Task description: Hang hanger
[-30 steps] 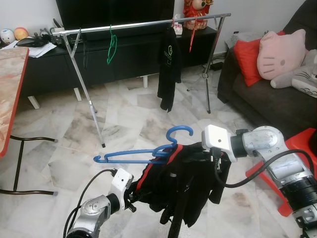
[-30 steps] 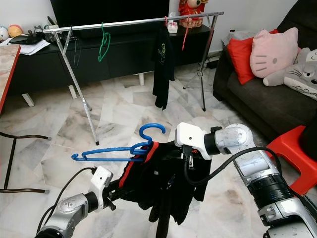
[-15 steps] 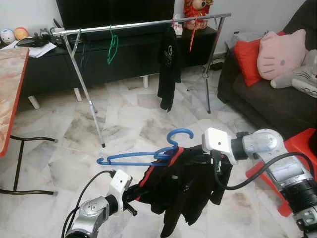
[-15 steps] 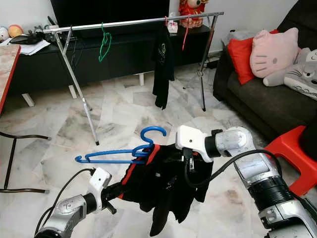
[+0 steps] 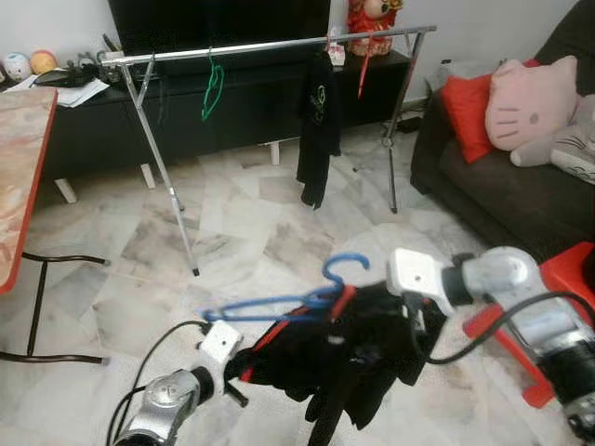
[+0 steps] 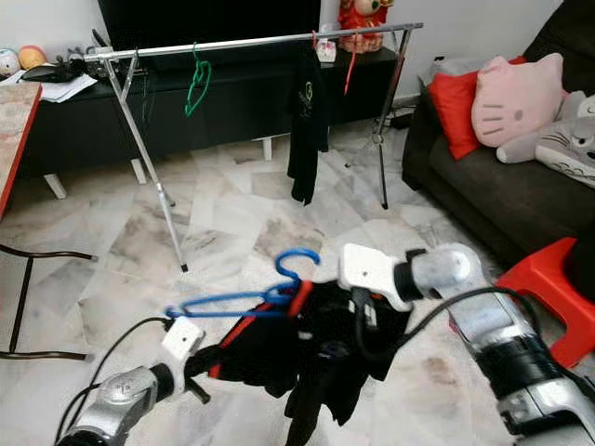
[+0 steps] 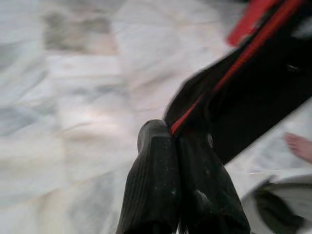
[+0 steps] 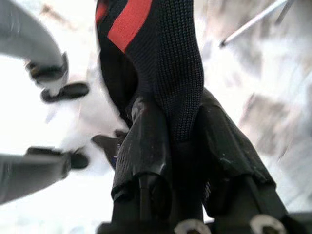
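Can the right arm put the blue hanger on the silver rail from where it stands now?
Probably not yet. The right gripper holds the black garment with the blue hanger low over the floor, while the silver rail stands far ahead across open marble tiles; the robot likely must walk closer.

Floor (image 5: 251, 232) is pale marble tile with grey veining, evenly lit. Low black TV console (image 5: 186, 111) runs along the far white wall, dark screen (image 5: 214, 23) above it, papers (image 5: 70, 90) and two small balls (image 5: 28, 63) at its left end. Dark sofa (image 5: 502, 186) on the right with a red cushion (image 5: 463, 111) and a pink cat plush (image 5: 530, 98). Desk (image 5: 19, 167) with red edge on the left. Red stool (image 5: 567, 279) near right.
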Tool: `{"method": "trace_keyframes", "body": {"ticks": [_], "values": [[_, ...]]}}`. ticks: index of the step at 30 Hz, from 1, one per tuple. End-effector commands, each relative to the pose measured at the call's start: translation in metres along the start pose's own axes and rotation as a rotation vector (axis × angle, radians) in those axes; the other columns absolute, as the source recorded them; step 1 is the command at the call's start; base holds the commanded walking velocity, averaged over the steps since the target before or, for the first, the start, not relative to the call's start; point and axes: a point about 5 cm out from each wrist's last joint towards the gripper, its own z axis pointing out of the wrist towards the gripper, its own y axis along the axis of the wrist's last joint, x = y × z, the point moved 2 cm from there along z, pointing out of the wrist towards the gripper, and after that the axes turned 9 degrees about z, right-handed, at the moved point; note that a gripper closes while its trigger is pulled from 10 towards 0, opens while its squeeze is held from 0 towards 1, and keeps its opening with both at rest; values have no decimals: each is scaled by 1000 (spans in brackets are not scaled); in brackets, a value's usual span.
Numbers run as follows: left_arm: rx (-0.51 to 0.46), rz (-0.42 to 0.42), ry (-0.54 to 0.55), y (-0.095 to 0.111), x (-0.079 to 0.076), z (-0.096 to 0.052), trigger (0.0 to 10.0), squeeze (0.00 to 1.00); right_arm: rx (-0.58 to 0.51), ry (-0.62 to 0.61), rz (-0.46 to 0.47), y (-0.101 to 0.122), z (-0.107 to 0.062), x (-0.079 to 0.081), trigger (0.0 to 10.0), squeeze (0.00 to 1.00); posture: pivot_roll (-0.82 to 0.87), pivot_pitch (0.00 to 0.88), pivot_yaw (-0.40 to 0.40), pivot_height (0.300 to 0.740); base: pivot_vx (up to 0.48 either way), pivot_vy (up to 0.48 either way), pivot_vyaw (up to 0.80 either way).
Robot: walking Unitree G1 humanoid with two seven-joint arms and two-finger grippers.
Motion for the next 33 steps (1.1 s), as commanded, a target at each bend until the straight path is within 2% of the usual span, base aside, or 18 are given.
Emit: {"method": "trace_keyframes", "body": {"ticks": [1,3,4,5,10,12,16,20,23,27,33], "values": [[108,17,186,-15,25,-9,2157,0,36,-51,-11,-6,-16,-7,0,0,-130,0,-65,740,0,0,0],[120,21,215,-16,28,-10,2157,0,42,-54,-6,-8,-17,-7,0,0,-130,0,-65,740,0,0,0],[143,18,226,-20,30,-12,10000,0,62,-62,-2,-12,-18,-7,0,0,-132,0,-64,740,0,0,0],[171,10,246,-24,31,-14,10000,0,93,-77,5,-20,-21,-8,0,0,-132,0,-63,740,0,0,0],[186,-12,280,-27,34,-15,10000,0,151,-76,5,-31,-26,-8,0,0,-129,0,-63,740,0,0,0],[203,-22,322,-28,41,-17,10000,0,226,-56,2,-41,-30,-5,0,0,-130,0,-64,740,0,0,0],[203,-10,323,-26,43,-18,10000,0,341,-75,-22,-56,-33,-5,0,0,-127,0,-66,740,0,0,0],[196,1,324,-22,46,-16,10000,0,380,-77,-42,-60,-32,-5,0,0,-125,0,-64,740,0,0,0],[190,9,319,-19,46,-15,10000,0,424,-127,-61,-64,-34,-10,0,0,-127,0,-64,740,0,0,0],[184,20,310,-16,46,-13,10000,0,450,-212,-41,-68,-36,-18,0,0,-126,0,-66,740,0,0,0],[184,20,310,-16,46,-13,10000,0,450,-212,-41,-68,-36,-18,0,0,-126,0,-66,740,0,0,0]]}}
